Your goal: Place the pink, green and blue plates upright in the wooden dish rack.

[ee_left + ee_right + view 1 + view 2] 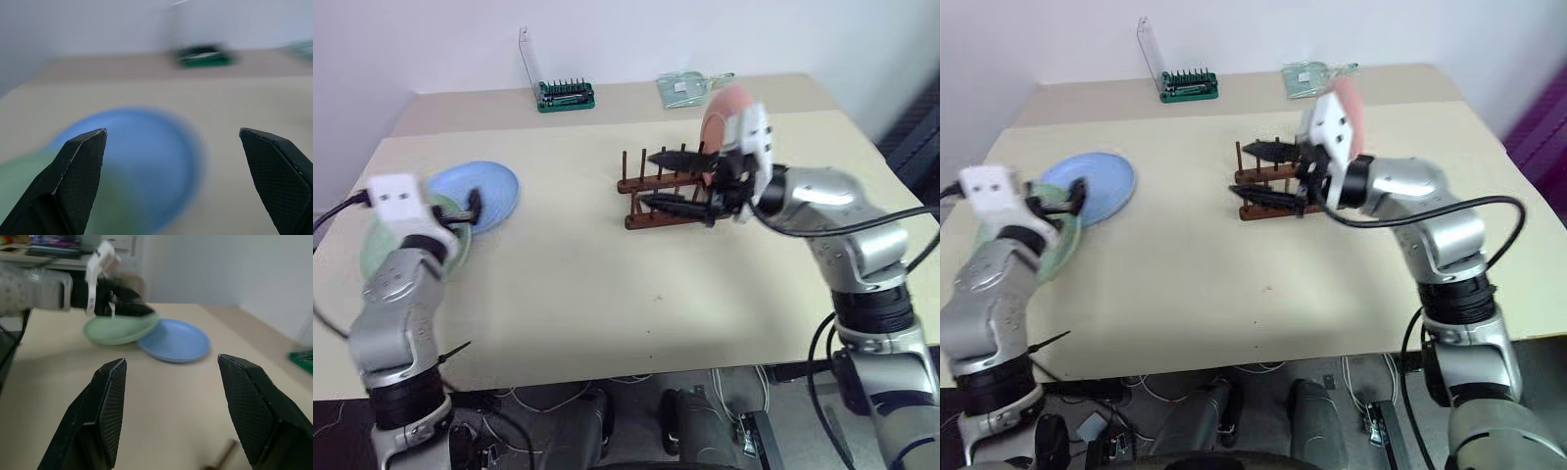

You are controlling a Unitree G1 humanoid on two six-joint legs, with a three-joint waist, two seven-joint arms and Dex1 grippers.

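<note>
Pink plate seen upright in wooden dish rack, behind right gripper, jaws apart, empty. Left gripper spread wide over blue plate and green plate on bench.

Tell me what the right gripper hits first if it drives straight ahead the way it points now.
Probably the blue plate: it lies on the table ahead of the right gripper's open fingers, green plate beside it. Depth is uncertain.

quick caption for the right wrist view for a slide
Open right gripper looks across the table at the blue plate and green plate, with the left gripper over the green plate.
</note>
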